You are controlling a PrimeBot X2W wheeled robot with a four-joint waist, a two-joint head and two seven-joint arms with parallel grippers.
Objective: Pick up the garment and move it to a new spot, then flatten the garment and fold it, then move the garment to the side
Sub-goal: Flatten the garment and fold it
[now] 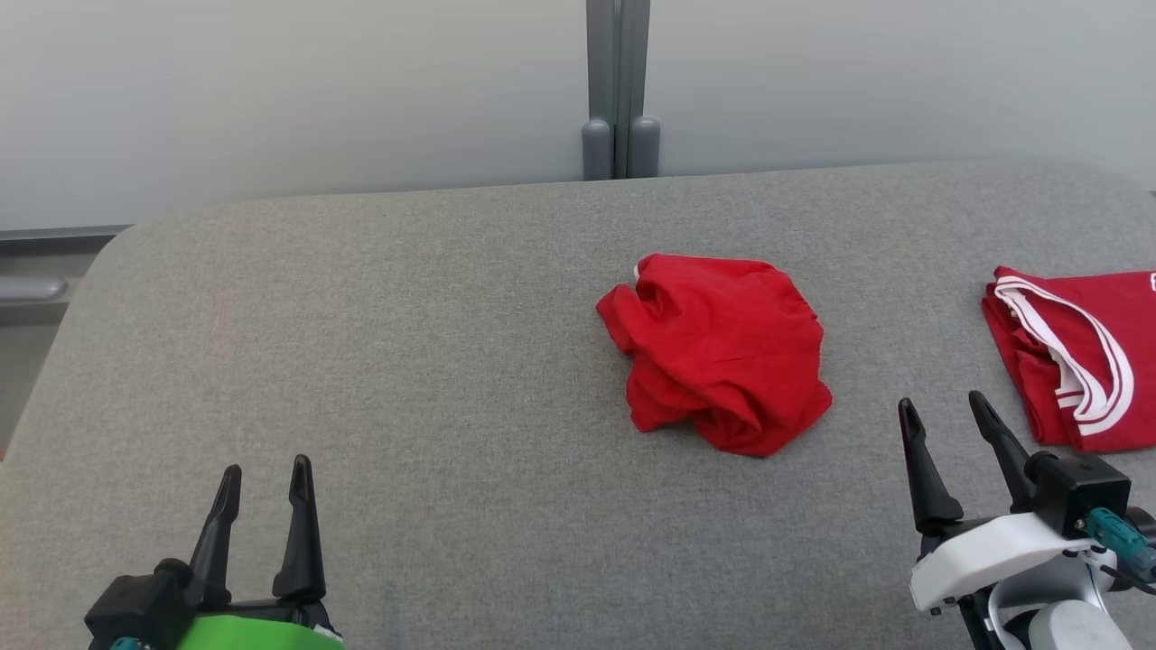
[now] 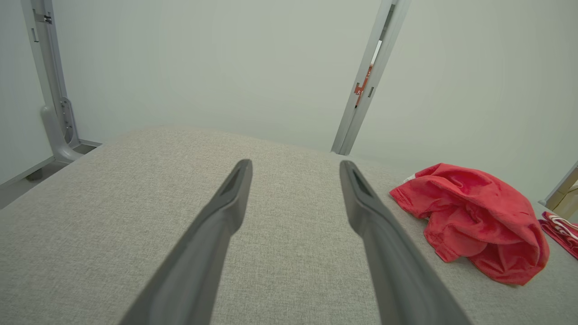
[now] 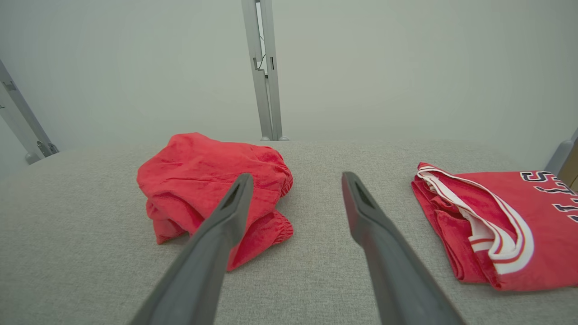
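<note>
Head view: the crumpled red garment (image 1: 718, 352) lies right of centre on the grey table (image 1: 406, 361), with the left gripper (image 1: 266, 465) at the near left and the right gripper (image 1: 942, 402) at the near right — both spread, holding nothing — the latter just beside a folded red shirt (image 1: 1084, 361) with white trim. Left wrist view: parted fingers over bare table, with the garment off to their right. Right wrist view: the garment lies behind the left finger, and the folded shirt is off to the right.
</note>
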